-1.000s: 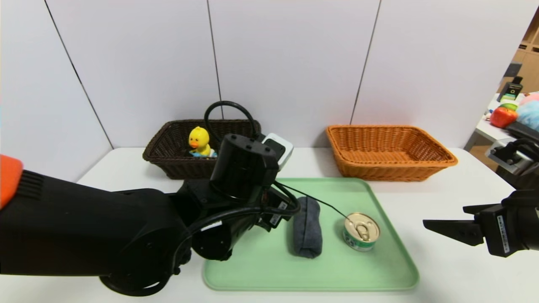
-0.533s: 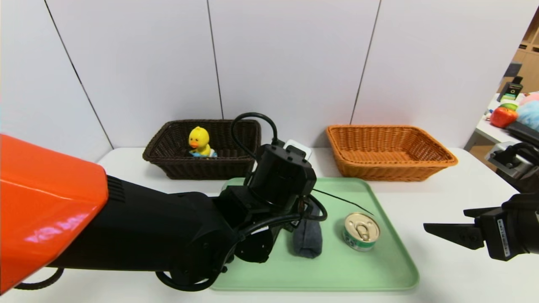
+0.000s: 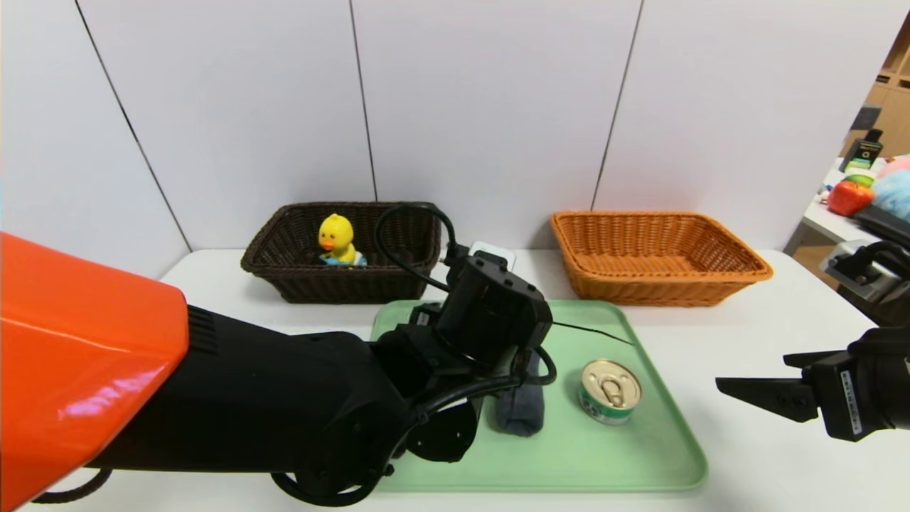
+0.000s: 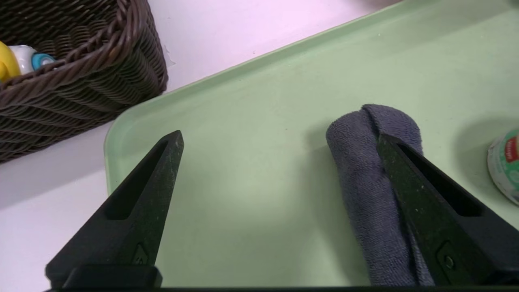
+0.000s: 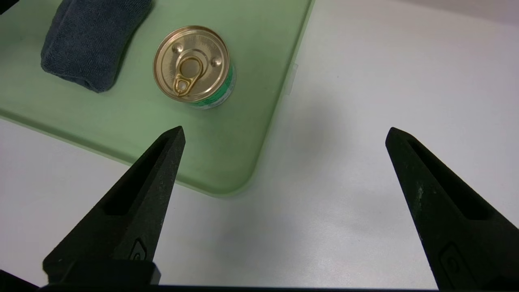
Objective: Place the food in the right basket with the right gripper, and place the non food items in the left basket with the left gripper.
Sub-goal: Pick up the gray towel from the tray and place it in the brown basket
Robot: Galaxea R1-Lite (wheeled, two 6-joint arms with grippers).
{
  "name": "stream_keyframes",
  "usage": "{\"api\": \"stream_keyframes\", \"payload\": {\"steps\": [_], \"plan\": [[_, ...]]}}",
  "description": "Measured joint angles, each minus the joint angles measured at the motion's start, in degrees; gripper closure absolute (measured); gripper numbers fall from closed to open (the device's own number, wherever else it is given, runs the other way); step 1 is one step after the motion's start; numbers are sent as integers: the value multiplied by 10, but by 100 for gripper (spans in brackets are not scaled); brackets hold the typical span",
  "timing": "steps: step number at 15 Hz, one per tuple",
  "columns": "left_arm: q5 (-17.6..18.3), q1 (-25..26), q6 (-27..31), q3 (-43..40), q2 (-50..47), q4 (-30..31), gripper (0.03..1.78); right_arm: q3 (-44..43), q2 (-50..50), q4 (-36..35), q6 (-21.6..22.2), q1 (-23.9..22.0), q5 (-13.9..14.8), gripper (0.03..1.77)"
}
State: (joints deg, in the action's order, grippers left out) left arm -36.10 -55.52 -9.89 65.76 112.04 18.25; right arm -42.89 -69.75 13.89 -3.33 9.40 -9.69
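Duly found left gripper (image 4: 280, 136) over green tray (image 3: 569, 466), with fingers wide apart and grey cloth (image 4: 357, 170) partly behind one finger. Noted can (image 3: 610, 391) beyond cloth, between both grippers. Recorded right gripper (image 5: 286, 129) idle beside tray, with fingers wide apart.

Brown basket (image 3: 348, 281), orange basket (image 3: 657, 288), green tray (image 3: 590, 462), yellow duck (image 3: 336, 238).

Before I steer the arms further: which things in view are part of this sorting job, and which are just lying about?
Part of the job:
- rolled dark blue-grey cloth
- round gold-topped can
- green plastic tray
- yellow duck toy
- dark brown woven basket
- orange woven basket

Lying about, side table:
- red apple-like item
- black bottle
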Motion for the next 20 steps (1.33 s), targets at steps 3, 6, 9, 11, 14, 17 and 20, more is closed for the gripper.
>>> {"api": "stream_keyframes", "payload": {"steps": [3, 6, 9, 11, 14, 17, 20], "plan": [[2, -16, -5, 5, 0, 1, 12, 3, 2, 1, 0, 0, -1, 9], [2, -41, -14, 13, 3, -5, 12, 9, 4, 0, 0, 0, -1, 9], [2, -51, -28, 13, 15, -6, 12, 11, 5, 0, 0, 0, 0, 9], [2, -53, -36, 14, 29, -5, 12, 13, 5, 0, 0, -3, 0, 9], [2, -53, -52, 20, 51, -4, 12, 15, 5, 0, 0, -7, 0, 9], [1, -51, -63, 25, 72, -2, 12, 16, 5, 0, 0, -8, 0, 9], [1, -50, -64, 26, 83, -2, 12, 16, 5, 0, 0, -8, 0, 9]]}}
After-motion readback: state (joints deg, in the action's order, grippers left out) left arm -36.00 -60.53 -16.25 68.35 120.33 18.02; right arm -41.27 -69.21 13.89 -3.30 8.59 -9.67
